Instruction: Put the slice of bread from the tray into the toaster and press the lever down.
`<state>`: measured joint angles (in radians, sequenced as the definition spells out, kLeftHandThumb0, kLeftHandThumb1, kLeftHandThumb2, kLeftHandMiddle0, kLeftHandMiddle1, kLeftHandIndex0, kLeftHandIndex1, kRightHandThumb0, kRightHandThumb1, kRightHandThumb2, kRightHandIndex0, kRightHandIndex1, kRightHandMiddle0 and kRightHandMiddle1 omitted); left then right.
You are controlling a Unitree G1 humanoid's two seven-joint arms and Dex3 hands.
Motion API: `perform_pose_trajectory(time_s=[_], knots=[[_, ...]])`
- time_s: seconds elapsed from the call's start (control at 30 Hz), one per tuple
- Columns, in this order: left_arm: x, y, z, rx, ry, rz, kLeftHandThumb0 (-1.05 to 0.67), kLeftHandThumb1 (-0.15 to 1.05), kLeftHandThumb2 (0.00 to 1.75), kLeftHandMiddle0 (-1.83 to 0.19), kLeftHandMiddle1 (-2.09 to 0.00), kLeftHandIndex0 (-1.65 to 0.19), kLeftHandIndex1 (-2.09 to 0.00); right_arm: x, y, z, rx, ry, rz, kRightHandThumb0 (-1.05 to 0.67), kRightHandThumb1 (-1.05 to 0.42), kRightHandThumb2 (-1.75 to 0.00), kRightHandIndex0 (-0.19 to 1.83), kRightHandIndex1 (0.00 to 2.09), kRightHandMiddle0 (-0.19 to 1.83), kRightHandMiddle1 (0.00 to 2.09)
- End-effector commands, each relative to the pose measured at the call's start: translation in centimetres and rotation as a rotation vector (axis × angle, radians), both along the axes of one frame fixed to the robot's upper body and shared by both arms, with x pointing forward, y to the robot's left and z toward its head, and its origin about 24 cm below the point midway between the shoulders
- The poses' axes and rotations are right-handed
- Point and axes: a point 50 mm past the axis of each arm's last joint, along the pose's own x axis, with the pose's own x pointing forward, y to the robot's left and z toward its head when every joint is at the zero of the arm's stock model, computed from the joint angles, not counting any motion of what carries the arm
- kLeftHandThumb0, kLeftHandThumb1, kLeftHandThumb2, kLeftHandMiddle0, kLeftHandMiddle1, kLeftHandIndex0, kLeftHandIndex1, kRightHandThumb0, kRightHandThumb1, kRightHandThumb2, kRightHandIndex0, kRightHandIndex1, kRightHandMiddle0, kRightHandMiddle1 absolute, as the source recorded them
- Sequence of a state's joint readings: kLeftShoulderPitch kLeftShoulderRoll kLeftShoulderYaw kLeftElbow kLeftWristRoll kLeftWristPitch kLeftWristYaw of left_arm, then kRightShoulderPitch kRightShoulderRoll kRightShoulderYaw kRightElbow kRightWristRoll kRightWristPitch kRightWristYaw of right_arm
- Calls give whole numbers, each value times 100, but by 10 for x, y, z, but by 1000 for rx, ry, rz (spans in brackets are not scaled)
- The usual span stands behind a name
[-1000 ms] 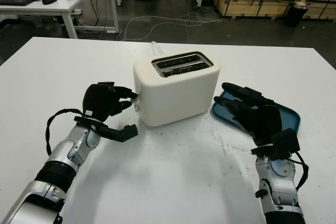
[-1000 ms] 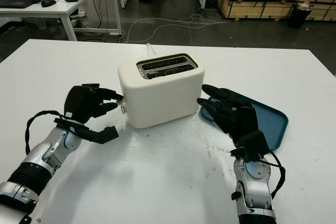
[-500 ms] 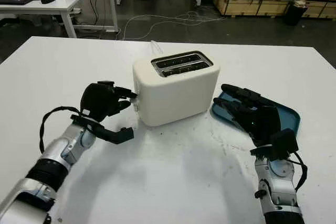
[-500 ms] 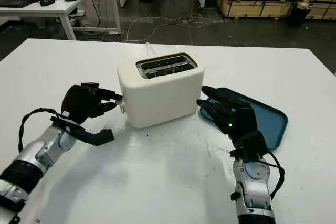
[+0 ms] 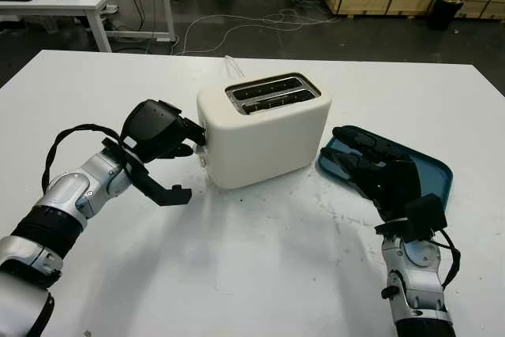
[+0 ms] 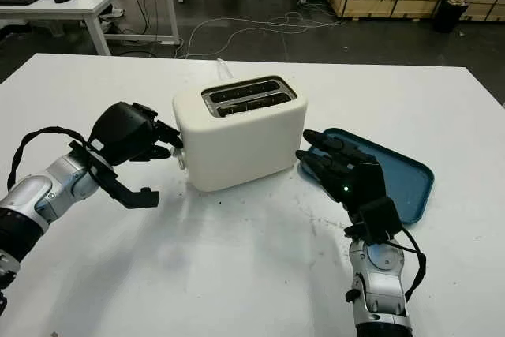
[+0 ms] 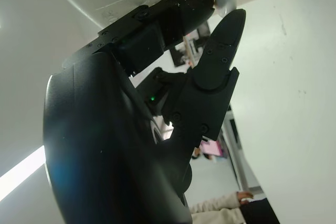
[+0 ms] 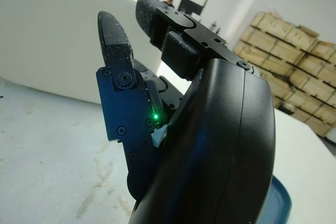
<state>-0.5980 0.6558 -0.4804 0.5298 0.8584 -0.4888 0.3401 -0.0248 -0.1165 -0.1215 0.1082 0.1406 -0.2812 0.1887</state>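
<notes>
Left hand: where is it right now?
In the left eye view the left hand is at the toaster's left end, fingertips at the lever side, across from the blue tray.

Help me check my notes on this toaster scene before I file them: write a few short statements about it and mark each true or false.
1. The left hand is at the end of the toaster where the lever is. True.
2. The tray lies on the left hand's side of the toaster. False: it lies on the right hand's side.
3. The right hand is over the tray. True.
4. The toaster lies tipped over. False: it stands upright, slots up.
</notes>
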Motion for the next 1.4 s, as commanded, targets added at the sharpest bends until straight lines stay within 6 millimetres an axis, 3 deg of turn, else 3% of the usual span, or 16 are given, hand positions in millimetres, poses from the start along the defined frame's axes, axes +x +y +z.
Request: perform_pose_trajectory(time_s=[0.0, 0.17, 0.27, 0.3, 0.37, 0.43, 0.5, 0.57, 0.67, 0.9, 0.93, 1.07, 1.2, 1.33, 1.37], knots=[[-13, -43, -12, -14, 45, -215, -45, 84, 0, -113, -108, -121, -55, 2, -1, 3, 9, -26, -5, -45, -92, -2, 106, 1, 100, 1], [-16, -45, -12, -28, 50, -222, -45, 85, 1, -110, -110, -123, -50, 2, -1, 4, 2, -25, -9, -45, -92, -1, 106, 1, 100, 1], [-29, -54, -9, -148, 78, -221, -41, 86, 1, -107, -110, -120, -48, 2, 0, 3, 5, -24, -9, -45, -92, -1, 106, 0, 100, 0], [-33, -59, -18, -185, 153, -185, -39, 90, 6, -99, -120, -112, -50, 1, 0, 2, 7, -23, -7, -45, -92, -2, 106, 0, 99, 0], [-38, -72, -59, -158, 337, -86, -33, 90, 8, -87, -132, -101, -50, 2, 0, 1, 9, -16, -5, -45, -92, -2, 106, 0, 99, 0], [-48, -87, -100, -97, 485, -46, -34, 92, 13, -82, -119, -98, -43, 2, 0, 0, 7, -4, -3, -45, -92, -2, 105, 0, 99, 0], [-61, -99, -120, -116, 542, -48, -35, 92, 14, -86, -116, -100, -41, 2, -2, 1, -1, -4, -4, -44, -92, -2, 105, 0, 99, 0], [-65, -105, -126, -145, 561, -40, -36, 92, 12, -82, -136, -102, -46, 2, -3, 1, -5, -14, -9, -43, -92, -2, 105, 0, 99, 0], [-62, -102, -127, -124, 558, -39, -37, 92, 12, -79, -144, -104, -51, 2, -4, 1, -13, -17, -11, -43, -92, -2, 105, 1, 99, 0], [-57, -94, -126, -65, 575, -32, -36, 92, 14, -80, -127, -98, -47, 2, -2, 1, -7, -6, -4, -45, -92, -1, 105, 0, 100, 0], [-56, -92, -125, -55, 572, -31, -36, 92, 15, -77, -135, -98, -48, 2, -2, 1, -11, -8, -5, -45, -92, -1, 105, 0, 100, 0], [-50, -83, -116, -8, 501, -42, -35, 92, 12, -77, -141, -100, -51, 2, -1, 0, -1, -7, -4, -45, -92, -1, 105, 0, 100, 0], [-39, -73, -99, -32, 439, -32, -34, 92, 8, -83, -128, -103, -52, 2, 0, 0, 1, -1, -6, -45, -92, -1, 105, 0, 100, 0], [-29, -66, -72, -95, 345, -53, -33, 92, 8, -77, -156, -100, -64, 2, 0, 0, -3, -3, -6, -46, -92, -1, 106, 0, 100, 0], [-27, -65, -65, -116, 321, -60, -33, 92, 9, -75, -164, -95, -79, 2, 0, 0, -6, -4, -6, -46, -92, -1, 106, 1, 100, 0]])
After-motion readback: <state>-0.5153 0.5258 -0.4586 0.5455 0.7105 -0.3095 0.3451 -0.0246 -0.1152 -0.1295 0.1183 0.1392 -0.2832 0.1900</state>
